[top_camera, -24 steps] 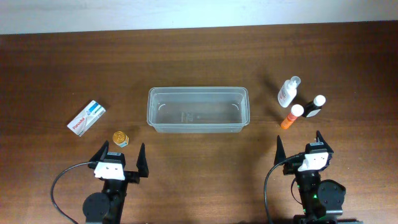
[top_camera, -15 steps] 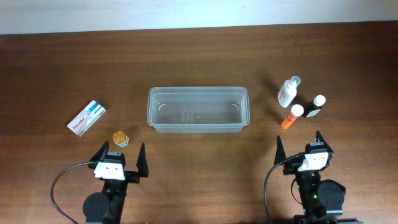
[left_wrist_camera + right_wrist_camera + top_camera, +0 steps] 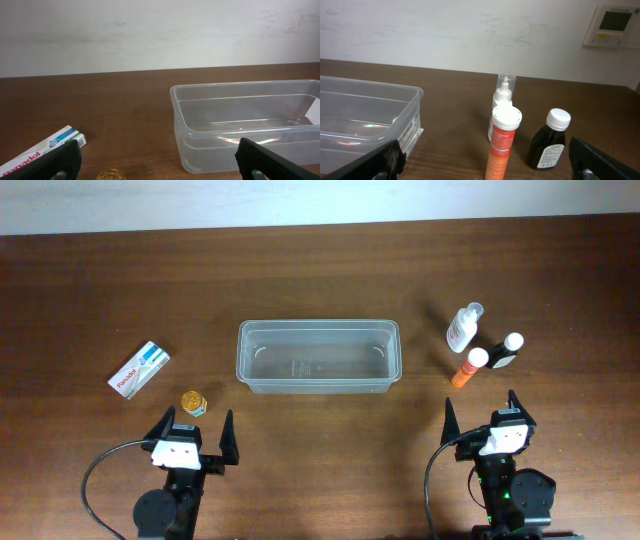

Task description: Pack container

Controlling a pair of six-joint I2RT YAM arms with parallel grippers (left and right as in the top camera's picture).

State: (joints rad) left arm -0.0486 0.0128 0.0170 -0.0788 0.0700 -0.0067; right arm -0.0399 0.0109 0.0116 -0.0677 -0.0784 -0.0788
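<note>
The clear plastic container (image 3: 319, 357) sits empty in the middle of the table, also seen as container (image 3: 250, 120) and container (image 3: 365, 112). My left gripper (image 3: 195, 424) rests open near the front edge, left of centre, with nothing between its fingers. Just ahead of it stands a small gold-lidded jar (image 3: 193, 401), jar (image 3: 111, 175). A white Panadol box (image 3: 139, 368), box (image 3: 42, 150), lies further left. My right gripper (image 3: 480, 410) is open at the front right. Ahead of it stand an orange tube (image 3: 468, 368), tube (image 3: 502, 142), a dark bottle (image 3: 506, 351), bottle (image 3: 549, 140), and a white spray bottle (image 3: 463, 327), spray bottle (image 3: 502, 105).
The brown wooden table (image 3: 320, 270) runs back to a white wall. A wall thermostat (image 3: 612, 26) shows in the right wrist view. Black cables (image 3: 100, 475) loop beside each arm base.
</note>
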